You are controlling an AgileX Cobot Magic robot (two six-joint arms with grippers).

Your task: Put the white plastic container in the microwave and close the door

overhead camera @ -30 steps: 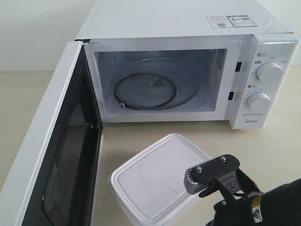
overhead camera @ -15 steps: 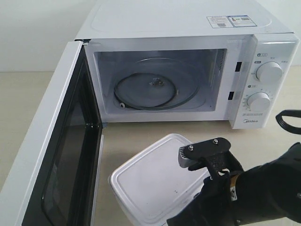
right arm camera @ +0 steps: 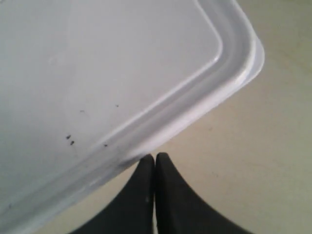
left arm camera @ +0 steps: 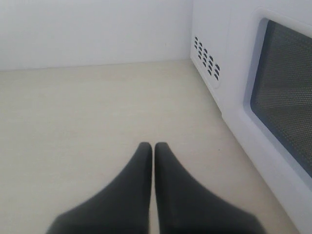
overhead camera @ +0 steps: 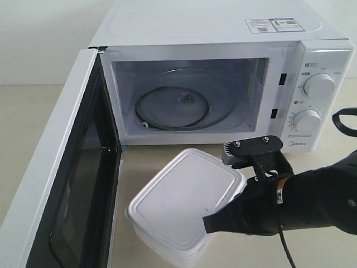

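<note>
The white plastic container (overhead camera: pixel 184 201) sits lidded on the counter just in front of the microwave (overhead camera: pixel 212 33). The microwave's door (overhead camera: pixel 61 178) stands wide open on the left, and the glass turntable (overhead camera: pixel 178 106) inside is bare. My right gripper (overhead camera: pixel 208 223) is shut, with its tips against the container's near right side. In the right wrist view the right gripper (right arm camera: pixel 155 158) meets the rim of the container (right arm camera: pixel 122 63) and holds nothing. My left gripper (left arm camera: pixel 153 146) is shut and empty over the counter, next to the outer face of the door (left arm camera: pixel 234 112).
Two round knobs (overhead camera: pixel 319 85) are on the microwave's right panel. A black cable (overhead camera: pixel 343 120) loops at the right edge. The open door walls off the left side of the counter. Vent slots (left arm camera: pixel 207 58) show on the microwave's side.
My right arm has moved forward towards the microwave with its jaws shut. The container has slid with it, closer to the opening. The left gripper's earlier state is not shown.
</note>
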